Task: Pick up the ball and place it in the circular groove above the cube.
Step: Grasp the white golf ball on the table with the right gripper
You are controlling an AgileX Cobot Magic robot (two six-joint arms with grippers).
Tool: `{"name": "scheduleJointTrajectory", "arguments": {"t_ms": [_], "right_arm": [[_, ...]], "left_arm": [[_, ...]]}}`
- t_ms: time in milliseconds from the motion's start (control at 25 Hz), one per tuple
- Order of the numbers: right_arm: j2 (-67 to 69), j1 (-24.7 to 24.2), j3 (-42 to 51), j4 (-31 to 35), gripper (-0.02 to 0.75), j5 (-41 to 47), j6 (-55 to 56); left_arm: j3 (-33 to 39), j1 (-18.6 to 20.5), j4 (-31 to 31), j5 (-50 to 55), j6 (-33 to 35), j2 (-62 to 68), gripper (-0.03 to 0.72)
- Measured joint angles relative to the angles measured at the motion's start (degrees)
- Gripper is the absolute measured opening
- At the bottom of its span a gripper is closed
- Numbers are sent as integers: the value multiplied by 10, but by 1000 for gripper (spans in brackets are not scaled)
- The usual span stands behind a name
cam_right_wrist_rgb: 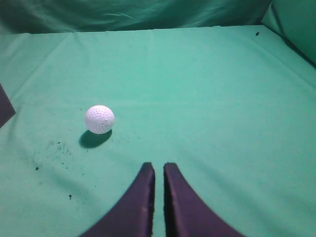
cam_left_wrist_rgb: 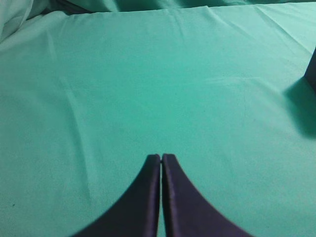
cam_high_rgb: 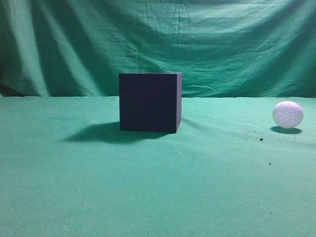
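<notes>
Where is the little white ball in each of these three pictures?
Exterior view: ball at far right on the green cloth, well right of the cube.
Left wrist view: not in it; only a cube edge at the right border.
Right wrist view: ball left of centre.
Shared landmark: the cube, a corner at the right wrist view's left edge.

You see left gripper (cam_left_wrist_rgb: 161,157): two dark, smooth curved fingers, tapering to blunt tips. Right gripper (cam_right_wrist_rgb: 159,166): same dark curved fingers, matte, no markings visible.

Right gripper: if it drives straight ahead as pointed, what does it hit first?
Probably nothing but green cloth. The right gripper points past the ball, which sits left of its line; depth is uncertain.
</notes>
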Motion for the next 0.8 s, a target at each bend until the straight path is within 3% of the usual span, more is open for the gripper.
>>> {"name": "scheduleJointTrajectory", "arguments": {"t_ms": [800], "right_arm": [[0,0,0,-4,50,-1,0]], "left_arm": [[0,0,0,0,0,0,0]]}}
